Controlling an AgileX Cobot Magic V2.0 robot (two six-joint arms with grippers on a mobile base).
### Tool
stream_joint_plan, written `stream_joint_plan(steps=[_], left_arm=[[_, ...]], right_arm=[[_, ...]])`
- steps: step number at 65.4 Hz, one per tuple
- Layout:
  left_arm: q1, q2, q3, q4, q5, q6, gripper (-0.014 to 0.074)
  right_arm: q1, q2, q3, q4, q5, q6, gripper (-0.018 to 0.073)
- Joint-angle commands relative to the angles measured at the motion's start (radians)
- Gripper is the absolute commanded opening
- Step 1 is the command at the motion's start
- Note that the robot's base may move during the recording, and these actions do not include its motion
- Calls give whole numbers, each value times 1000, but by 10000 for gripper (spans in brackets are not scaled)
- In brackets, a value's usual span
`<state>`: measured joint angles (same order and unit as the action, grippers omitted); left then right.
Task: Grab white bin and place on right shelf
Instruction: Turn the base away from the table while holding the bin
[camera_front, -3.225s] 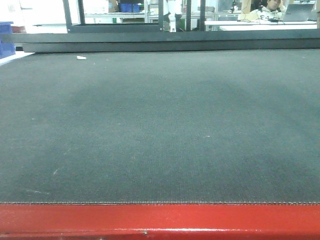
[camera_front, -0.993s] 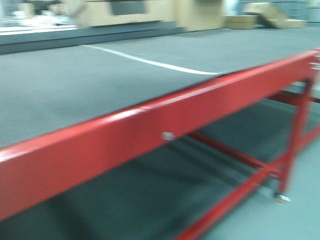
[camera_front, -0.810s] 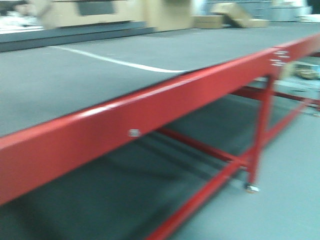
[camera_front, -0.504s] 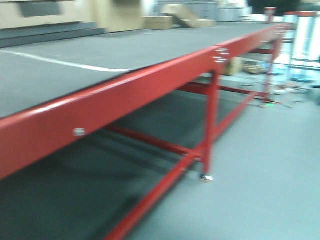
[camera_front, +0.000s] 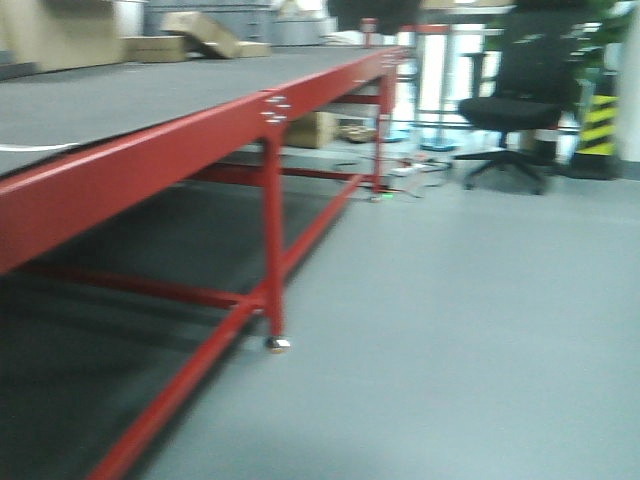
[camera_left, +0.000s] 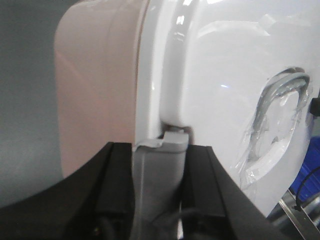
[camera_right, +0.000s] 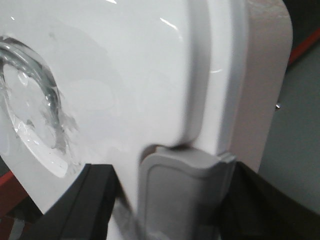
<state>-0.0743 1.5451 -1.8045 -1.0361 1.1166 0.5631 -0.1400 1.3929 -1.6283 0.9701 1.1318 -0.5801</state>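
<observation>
The white bin (camera_left: 225, 75) fills both my wrist views, held between the two arms. My left gripper (camera_left: 162, 147) is clamped on its lid lip at lower centre, and my right gripper (camera_right: 182, 167) grips the opposite lip. In the front view, the red desk (camera_front: 140, 165) runs along the left and a black office chair (camera_front: 515, 105) stands upper right.

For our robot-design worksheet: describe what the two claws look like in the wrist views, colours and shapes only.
Left claw: a pale grey, flat, round-cornered finger flanked by matte black, angular housing. Right claw: the same broad grey finger between black housing. No markings show. Both are framed against the pinkish-white plastic bin.
</observation>
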Motion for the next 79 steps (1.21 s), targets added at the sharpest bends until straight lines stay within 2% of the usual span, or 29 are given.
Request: stream_joint_plan(steps=[1,79], left_arm=[[-71,-39,-22,-167,199,30,-126],[-71,-39,-22,-167,199,30,-126]], right_arm=[[61,-54,-40,336,160,-28,72],[61,-54,-40,336,160,-28,72]])
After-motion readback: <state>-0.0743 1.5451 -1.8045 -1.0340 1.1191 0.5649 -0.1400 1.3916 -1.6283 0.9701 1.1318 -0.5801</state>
